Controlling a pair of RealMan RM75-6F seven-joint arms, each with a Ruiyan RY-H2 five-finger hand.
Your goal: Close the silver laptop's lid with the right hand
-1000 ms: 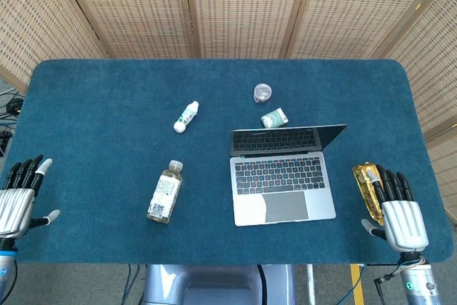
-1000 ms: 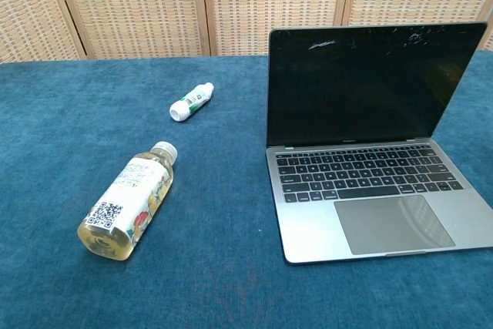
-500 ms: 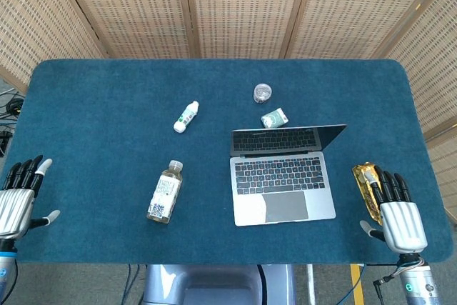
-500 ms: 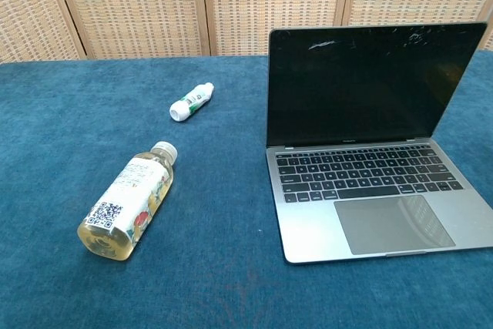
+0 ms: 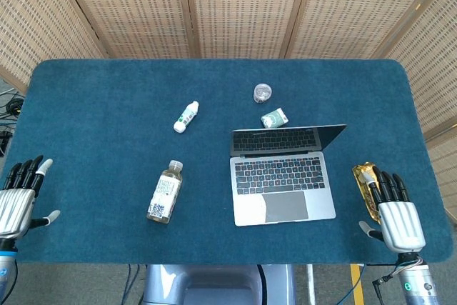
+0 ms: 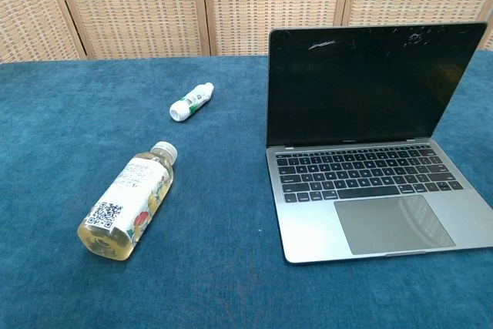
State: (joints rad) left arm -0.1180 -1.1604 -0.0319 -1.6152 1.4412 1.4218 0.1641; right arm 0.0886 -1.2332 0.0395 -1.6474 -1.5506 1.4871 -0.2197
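Observation:
The silver laptop (image 5: 281,176) stands open right of the table's middle, its dark screen (image 6: 366,86) upright and facing me. My right hand (image 5: 397,212) hovers near the table's front right edge, right of the laptop and apart from it, fingers spread and holding nothing. Its fingertips partly cover a gold packet (image 5: 365,179). My left hand (image 5: 17,196) hovers open at the front left edge. Neither hand shows in the chest view.
A yellow drink bottle (image 5: 165,191) lies on its side left of the laptop. Further back lies a small white bottle (image 5: 186,116). Behind the laptop sit a small green box (image 5: 274,118) and a round clear jar (image 5: 263,93). The blue table (image 5: 100,105) ends at woven screens.
My right hand has moved slightly left, toward the laptop. Nothing else has moved.

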